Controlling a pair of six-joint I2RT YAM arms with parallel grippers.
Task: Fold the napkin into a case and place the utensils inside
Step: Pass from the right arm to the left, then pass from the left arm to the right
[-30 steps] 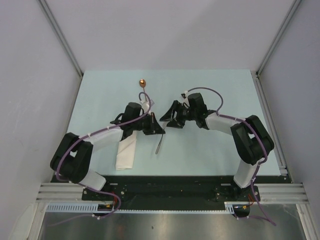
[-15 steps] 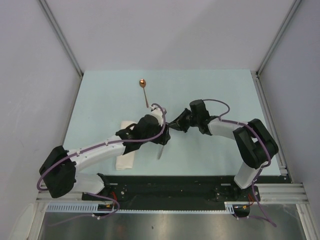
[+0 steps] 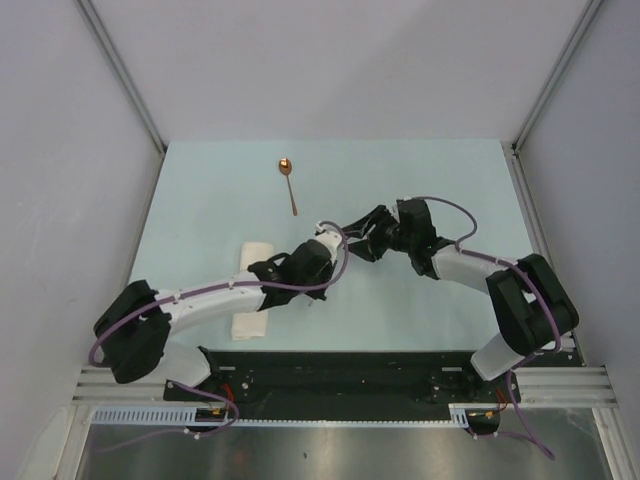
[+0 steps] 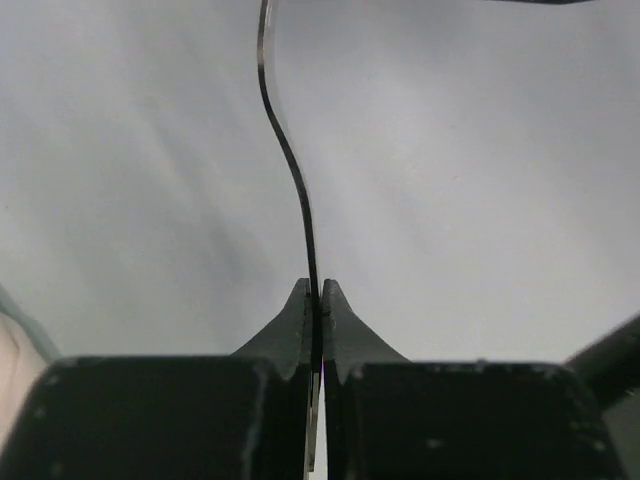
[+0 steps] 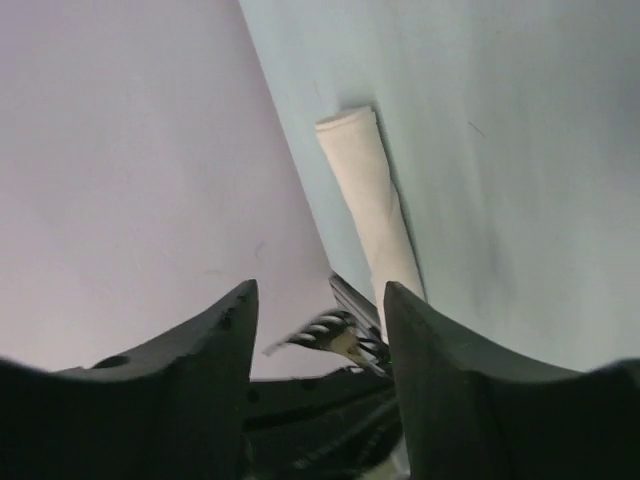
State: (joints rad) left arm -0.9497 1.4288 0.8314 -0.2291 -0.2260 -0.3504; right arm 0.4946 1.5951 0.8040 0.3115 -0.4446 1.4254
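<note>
The left gripper (image 4: 316, 300) is pinching the fork (image 4: 292, 165) by its handle. Its jaws are pressed together on the thin metal, which is showing edge-on and curving toward the top of the left wrist view. The right gripper (image 5: 320, 290) is standing spread and holding nothing, with the fork's tines showing low in the middle of its own view.

The napkin (image 3: 249, 325) is lying on the desk (image 3: 430, 180) as a narrow folded case (image 5: 366, 200), at the lower left of the overhead view and partly under the left arm. The spoon (image 3: 290, 186) is lying well apart in the upper middle.

The fork is looking light, stiff and slick — likely to swivel in so narrow a pinch, so a hold well along the handle seems safest. The case is looking soft and limp — probably 1 layer needs lifting at its open end before fork and spoon can slide in.
</note>
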